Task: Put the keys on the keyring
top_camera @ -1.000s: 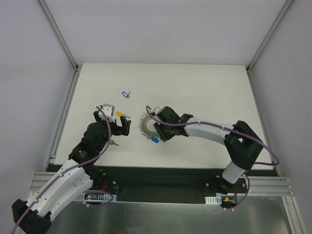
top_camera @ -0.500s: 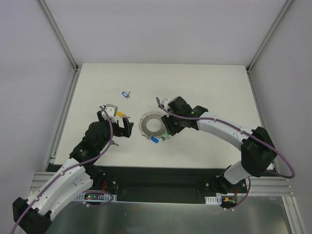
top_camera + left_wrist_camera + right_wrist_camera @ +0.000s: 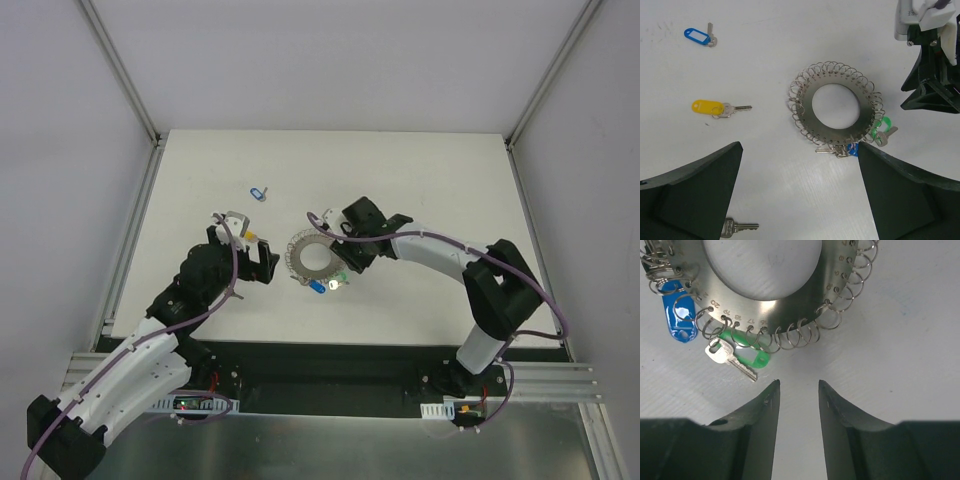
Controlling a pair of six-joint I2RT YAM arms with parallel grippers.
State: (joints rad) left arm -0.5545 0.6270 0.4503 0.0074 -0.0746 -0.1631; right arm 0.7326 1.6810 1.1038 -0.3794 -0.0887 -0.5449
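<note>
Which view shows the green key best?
Right wrist: the green key sits close up, tag and blade clear, at the rim of the keyring. Left wrist shows it small; top external, only a green speck.

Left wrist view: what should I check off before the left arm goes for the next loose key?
1. Left tool open and empty: ok.
2. Right tool empty and apart from the keyring: ok.
3. Green key hooked on a rim loop: ok.
4. Yellow key lying free on the table, nothing over it: ok.
5. All keys on the ring: not ok. The yellow key, a loose blue key and a bare key lie off it.
</note>
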